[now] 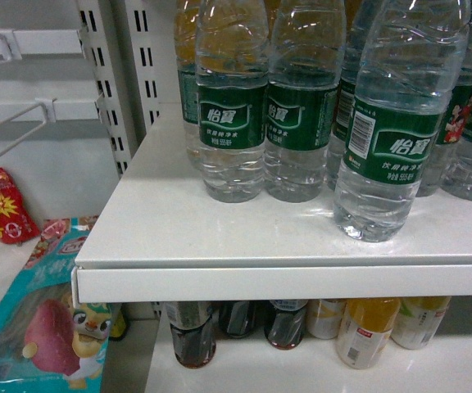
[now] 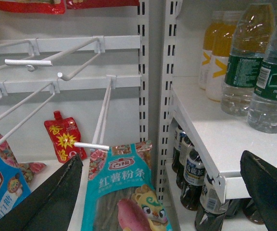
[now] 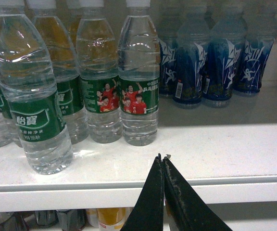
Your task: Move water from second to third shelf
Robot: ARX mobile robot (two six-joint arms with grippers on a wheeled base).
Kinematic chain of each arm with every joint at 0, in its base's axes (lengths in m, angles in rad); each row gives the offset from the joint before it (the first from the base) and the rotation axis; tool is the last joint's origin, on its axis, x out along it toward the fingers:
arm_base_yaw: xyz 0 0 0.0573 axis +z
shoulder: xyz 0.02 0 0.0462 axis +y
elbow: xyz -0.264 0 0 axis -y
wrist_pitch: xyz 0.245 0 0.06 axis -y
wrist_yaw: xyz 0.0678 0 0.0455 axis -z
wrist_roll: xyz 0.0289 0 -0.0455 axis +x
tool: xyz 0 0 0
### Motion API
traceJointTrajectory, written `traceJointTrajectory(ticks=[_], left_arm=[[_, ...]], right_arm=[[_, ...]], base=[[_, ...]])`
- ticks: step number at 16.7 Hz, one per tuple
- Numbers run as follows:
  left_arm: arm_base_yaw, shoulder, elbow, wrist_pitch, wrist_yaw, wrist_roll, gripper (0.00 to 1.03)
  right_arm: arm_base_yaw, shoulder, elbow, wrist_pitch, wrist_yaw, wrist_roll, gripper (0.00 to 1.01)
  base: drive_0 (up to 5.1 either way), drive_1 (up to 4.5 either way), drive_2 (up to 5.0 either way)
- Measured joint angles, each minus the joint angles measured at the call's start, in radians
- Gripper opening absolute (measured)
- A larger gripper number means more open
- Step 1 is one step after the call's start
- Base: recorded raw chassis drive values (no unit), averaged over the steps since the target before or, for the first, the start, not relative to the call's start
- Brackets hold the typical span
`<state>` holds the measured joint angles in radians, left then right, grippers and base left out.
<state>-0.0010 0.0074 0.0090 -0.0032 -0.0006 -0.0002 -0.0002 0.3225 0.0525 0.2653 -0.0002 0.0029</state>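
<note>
On the white shelf (image 1: 220, 229), one water bottle (image 1: 396, 123) stands nearest the front edge, right of two others (image 1: 232, 106) set further back. Cola bottles (image 1: 193, 332) stand on the shelf below, left of juice bottles (image 1: 365, 327).

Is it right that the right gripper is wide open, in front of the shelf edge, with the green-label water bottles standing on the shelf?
Not quite. The right wrist view shows the right gripper shut and empty, fingertips together, before the shelf edge. The water bottles do stand on the shelf.
</note>
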Motion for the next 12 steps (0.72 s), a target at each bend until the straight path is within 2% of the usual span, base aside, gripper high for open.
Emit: traceJointTrajectory(ticks=[3,4,8,10,12], left_arm=[[0.0,0.0,0.0,0.0,0.0,0.0,0.98],[0.0,0.0,0.0,0.0,0.0,0.0,0.98],[0.0,0.0,0.0,0.0,0.0,0.0,0.98],[0.0,0.0,0.0,-0.001,0.0,0.0,0.98],[0.0,0.0,0.0,-0.001,0.0,0.0,0.98]], right_arm=[[0.0,-0.055,-0.016,-0.035,0.0,0.0,0.02],[0.0,-0.072,-0.042,-0.004,0.0,0.0,0.02],[0.0,-0.145,-0.043,-0.089,0.0,0.0,0.02],[0.0,-0.32,-0.043,-0.26,0.0,-0.001,0.02],[0.0,-0.319,-0.043,-0.276,0.0,-0.001,0.02]], base=[[0.3,0.34,0.3],[0.3,0.34,0.3],[0.3,0.34,0.3],[0.2,0.16,0.2],[0.0,0.0,0.0]])
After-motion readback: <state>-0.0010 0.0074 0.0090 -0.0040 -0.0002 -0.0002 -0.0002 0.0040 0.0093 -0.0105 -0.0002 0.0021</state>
